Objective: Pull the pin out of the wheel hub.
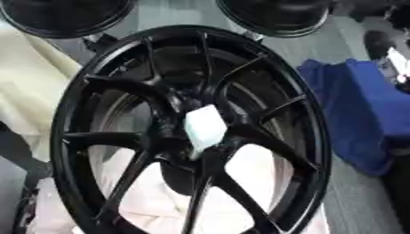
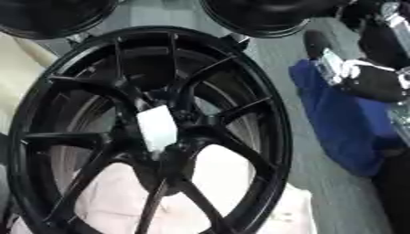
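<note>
A large black spoked wheel hub (image 1: 120,137) fills the middle of both views, standing tilted. A pale whitish pin (image 1: 205,128) with a blocky shape sticks out of the hub's centre, among the spokes. My right hand (image 2: 370,77), black with silver parts, hangs at the right edge over the blue cloth, well apart from the wheel and the pin. It touches neither of them. The left hand does not show.
Two more black round wheels (image 1: 68,16) (image 1: 276,16) stand behind at the top. A blue cloth (image 1: 364,114) lies to the right, a cream cloth (image 1: 28,87) to the left, and a pale pinkish cloth (image 1: 152,201) under the wheel. A dark shape (image 1: 16,153) crosses the left edge.
</note>
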`<state>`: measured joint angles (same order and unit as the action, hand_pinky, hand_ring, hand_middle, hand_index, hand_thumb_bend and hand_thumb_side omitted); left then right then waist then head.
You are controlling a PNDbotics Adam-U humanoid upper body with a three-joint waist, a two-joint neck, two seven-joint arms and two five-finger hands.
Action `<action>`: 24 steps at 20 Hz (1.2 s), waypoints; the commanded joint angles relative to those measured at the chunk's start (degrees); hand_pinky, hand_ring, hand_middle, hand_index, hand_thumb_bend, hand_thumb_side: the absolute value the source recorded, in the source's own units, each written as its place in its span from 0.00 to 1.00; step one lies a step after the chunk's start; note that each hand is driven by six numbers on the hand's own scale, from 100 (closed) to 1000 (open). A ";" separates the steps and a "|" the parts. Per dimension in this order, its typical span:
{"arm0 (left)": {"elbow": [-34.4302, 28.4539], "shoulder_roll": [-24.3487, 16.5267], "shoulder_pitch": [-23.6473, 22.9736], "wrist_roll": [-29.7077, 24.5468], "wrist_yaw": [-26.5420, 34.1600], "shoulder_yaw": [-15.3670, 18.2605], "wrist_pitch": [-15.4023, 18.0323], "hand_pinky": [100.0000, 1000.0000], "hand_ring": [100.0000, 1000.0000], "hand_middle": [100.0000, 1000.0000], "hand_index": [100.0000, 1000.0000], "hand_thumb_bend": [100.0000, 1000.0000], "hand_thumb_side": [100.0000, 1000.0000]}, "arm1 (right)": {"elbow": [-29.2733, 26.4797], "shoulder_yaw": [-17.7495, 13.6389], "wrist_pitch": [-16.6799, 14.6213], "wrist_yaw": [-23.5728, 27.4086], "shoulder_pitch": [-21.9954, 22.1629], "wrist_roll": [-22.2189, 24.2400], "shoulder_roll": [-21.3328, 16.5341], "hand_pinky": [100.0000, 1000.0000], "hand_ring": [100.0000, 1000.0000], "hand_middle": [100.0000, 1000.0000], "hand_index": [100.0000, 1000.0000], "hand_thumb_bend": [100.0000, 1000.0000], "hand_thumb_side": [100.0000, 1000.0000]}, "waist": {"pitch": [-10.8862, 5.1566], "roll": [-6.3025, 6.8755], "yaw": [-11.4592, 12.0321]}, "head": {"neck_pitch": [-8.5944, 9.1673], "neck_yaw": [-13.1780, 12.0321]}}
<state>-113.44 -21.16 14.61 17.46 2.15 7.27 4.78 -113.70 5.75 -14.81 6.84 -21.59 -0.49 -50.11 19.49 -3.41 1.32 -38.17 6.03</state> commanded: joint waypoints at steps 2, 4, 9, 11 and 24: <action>-1.15 -1.12 0.48 -0.34 0.32 0.08 -0.02 0.90 0.50 0.48 0.66 0.17 0.61 | -0.90 0.98 -0.15 -1.92 -2.19 3.41 -4.44 0.80 0.72 0.69 0.70 0.16 0.37 | -1.38 -0.16 0.24 | 0.15 0.59; -1.15 -1.13 0.41 -0.46 0.33 0.03 -0.12 0.90 0.50 0.48 0.66 0.17 0.61 | -0.90 1.67 -0.25 -2.81 -3.16 5.21 -5.48 0.80 0.73 0.70 0.71 0.18 0.38 | -1.47 -0.33 0.37 | 0.03 0.76; -1.15 -1.42 0.41 -0.65 0.46 -0.03 -0.21 0.90 0.50 0.48 0.66 0.18 0.61 | -0.90 3.73 -0.36 -4.45 -5.64 10.60 -7.97 0.81 0.74 0.71 0.72 0.20 0.39 | -2.00 -0.65 0.78 | -0.32 1.15; -1.15 -1.67 0.35 -0.67 0.50 0.01 -0.23 0.90 0.51 0.48 0.66 0.18 0.60 | -0.90 4.72 0.10 -4.08 -6.72 13.23 -8.99 0.81 0.75 0.72 0.73 0.22 0.38 | -2.50 -0.77 0.89 | -0.60 1.40; -1.15 -3.04 -0.97 -1.08 0.94 -0.19 -0.32 0.90 0.51 0.49 0.66 0.18 0.60 | -0.90 12.69 1.74 -2.42 -17.89 32.33 -13.48 0.81 0.79 0.76 0.77 0.34 0.40 | -4.77 -1.29 1.33 | -2.24 2.82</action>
<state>-113.44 -22.62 13.51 16.54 3.04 6.94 4.41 -113.88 18.29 -13.10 4.20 -38.56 30.04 -61.40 15.97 -4.93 2.64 -40.21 8.54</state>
